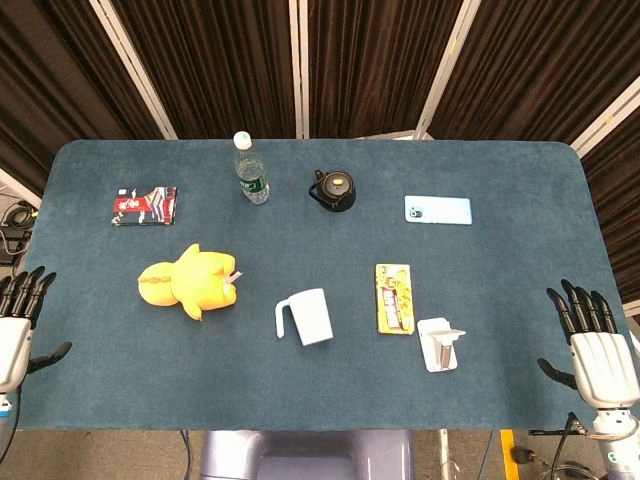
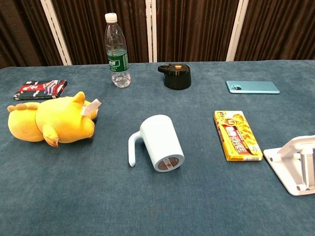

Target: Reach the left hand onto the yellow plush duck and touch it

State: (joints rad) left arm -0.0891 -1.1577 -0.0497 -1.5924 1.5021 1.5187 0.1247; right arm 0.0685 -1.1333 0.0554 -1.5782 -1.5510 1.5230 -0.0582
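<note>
The yellow plush duck [image 1: 190, 281] lies on its side on the left half of the blue table; the chest view shows the duck [image 2: 51, 120] at the left, with a white tag near its top. My left hand [image 1: 20, 320] hovers at the table's left edge, well left of the duck and apart from it, fingers spread and holding nothing. At the right edge my right hand [image 1: 592, 340] is likewise spread and empty. Neither hand shows in the chest view.
A pale blue mug [image 1: 307, 317] lies on its side right of the duck. Behind stand a water bottle [image 1: 251, 169], a black lidded pot [image 1: 333, 190], a dark packet [image 1: 145, 205] and a blue phone [image 1: 438, 210]. A yellow snack pack [image 1: 393, 297] and white stand [image 1: 439, 342] lie right.
</note>
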